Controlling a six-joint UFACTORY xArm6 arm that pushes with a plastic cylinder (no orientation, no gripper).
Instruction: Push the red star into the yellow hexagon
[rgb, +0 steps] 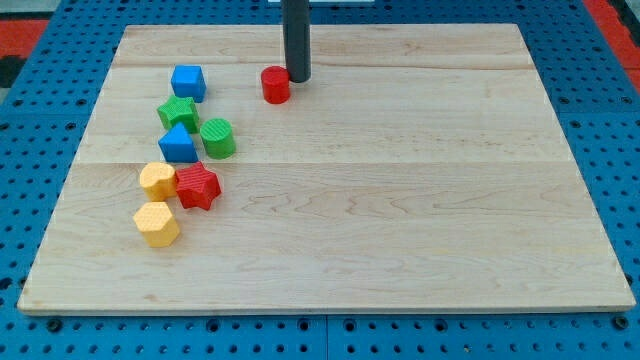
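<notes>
The red star (198, 186) lies at the board's left, touching a yellow block (157, 181) on its left. The yellow hexagon (157, 224) sits just below and to the left of the star, a small gap apart. My tip (298, 78) is at the view's top centre, right beside a red cylinder (276, 85), far above and to the right of the star.
A blue cube (188, 82), a green star (177, 112), a blue triangular block (179, 145) and a green cylinder (217, 138) cluster above the red star. The wooden board (400, 220) lies on a blue pegboard.
</notes>
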